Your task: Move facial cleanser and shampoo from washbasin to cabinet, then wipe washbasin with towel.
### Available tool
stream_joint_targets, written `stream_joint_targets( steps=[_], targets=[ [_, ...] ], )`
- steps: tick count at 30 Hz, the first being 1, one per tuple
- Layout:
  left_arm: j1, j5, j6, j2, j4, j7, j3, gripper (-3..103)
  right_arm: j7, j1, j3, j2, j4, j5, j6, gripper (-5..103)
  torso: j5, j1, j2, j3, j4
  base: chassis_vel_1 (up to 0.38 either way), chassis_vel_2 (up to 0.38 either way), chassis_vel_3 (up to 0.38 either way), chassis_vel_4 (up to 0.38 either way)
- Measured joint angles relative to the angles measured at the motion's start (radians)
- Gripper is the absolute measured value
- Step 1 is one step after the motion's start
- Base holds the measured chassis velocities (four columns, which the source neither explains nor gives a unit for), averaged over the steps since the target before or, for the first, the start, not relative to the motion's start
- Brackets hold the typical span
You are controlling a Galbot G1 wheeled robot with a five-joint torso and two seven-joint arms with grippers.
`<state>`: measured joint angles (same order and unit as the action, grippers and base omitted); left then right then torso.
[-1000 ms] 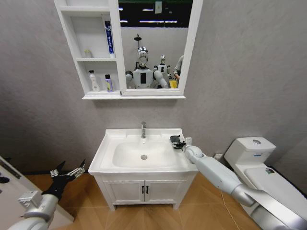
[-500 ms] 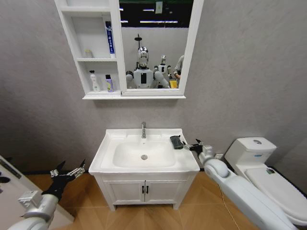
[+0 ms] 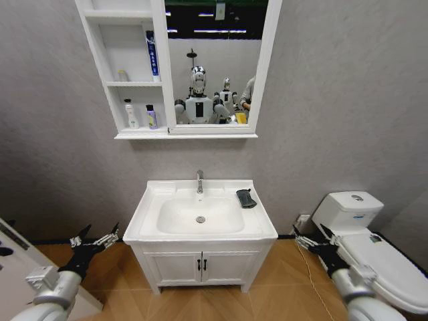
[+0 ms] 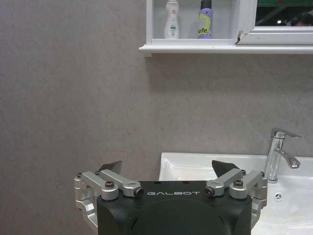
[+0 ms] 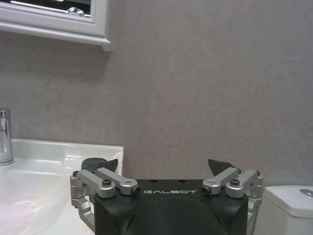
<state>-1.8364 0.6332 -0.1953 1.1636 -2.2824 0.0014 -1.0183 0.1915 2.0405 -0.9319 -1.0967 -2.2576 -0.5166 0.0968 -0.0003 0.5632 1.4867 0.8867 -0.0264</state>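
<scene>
The white washbasin (image 3: 150, 212) stands at centre with its bowl bare. The dark towel (image 3: 246, 198) lies folded on its right rim, touched by nothing. On the cabinet's (image 3: 110, 83) lowest shelf stand a white bottle (image 3: 132, 114) and a purple bottle (image 3: 151, 116), and a blue tube (image 3: 152, 53) stands one shelf up. I cannot tell which is the facial cleanser or the shampoo. My right gripper (image 3: 309, 244) hangs open at the right, beside the vanity. My left gripper (image 3: 93, 239) hangs open at the left. Both show empty in the wrist views (image 4: 166, 169) (image 5: 164, 166).
A chrome faucet (image 3: 199, 181) rises at the basin's back. A white toilet (image 3: 361, 231) stands close to my right arm. The two-door vanity (image 3: 200, 264) sits under the basin. The mirror (image 3: 214, 60) reflects robots and a person.
My right arm has drawn back from the towel on the basin's right rim and risen. The towel stays on the rim. The left arm has not moved.
</scene>
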Motion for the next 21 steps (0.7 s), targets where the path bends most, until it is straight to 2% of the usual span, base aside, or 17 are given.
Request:
stream_joint_targets(
  steps=[3,7,16,19,21],
  targets=[
    [0.000,0.000,0.000,0.000,0.000,0.000,0.000,100,0.040,0.036,-0.022,-0.132,-0.088,0.017,-0.007,100,0.0000,0.000,0.000,0.000,-0.0001,0.000,0.000,0.000,0.000],
    [0.000,0.000,0.000,0.000,0.000,0.000,0.000,100,0.065,0.048,-0.005,-0.183,-0.160,0.024,-0.038,100,-0.0001,0.000,0.000,0.000,0.0001,0.000,0.000,0.000,0.000],
    [0.000,0.000,0.000,0.000,0.000,0.000,0.000,100,0.071,0.094,0.083,-0.186,-0.245,0.073,-0.075,100,0.0000,0.000,0.000,0.000,0.0001,0.000,0.000,0.000,0.000],
    [0.000,0.000,0.000,0.000,0.000,0.000,0.000,100,0.053,0.093,0.093,-0.156,-0.251,0.051,-0.116,100,0.0002,0.000,0.000,0.000,0.0002,0.000,0.000,0.000,0.000],
    [0.000,0.000,0.000,0.000,0.000,0.000,0.000,100,-0.006,0.088,0.081,-0.121,-0.251,0.030,-0.144,100,0.0004,0.000,0.000,0.000,0.0002,0.000,0.000,0.000,0.000]
  ],
)
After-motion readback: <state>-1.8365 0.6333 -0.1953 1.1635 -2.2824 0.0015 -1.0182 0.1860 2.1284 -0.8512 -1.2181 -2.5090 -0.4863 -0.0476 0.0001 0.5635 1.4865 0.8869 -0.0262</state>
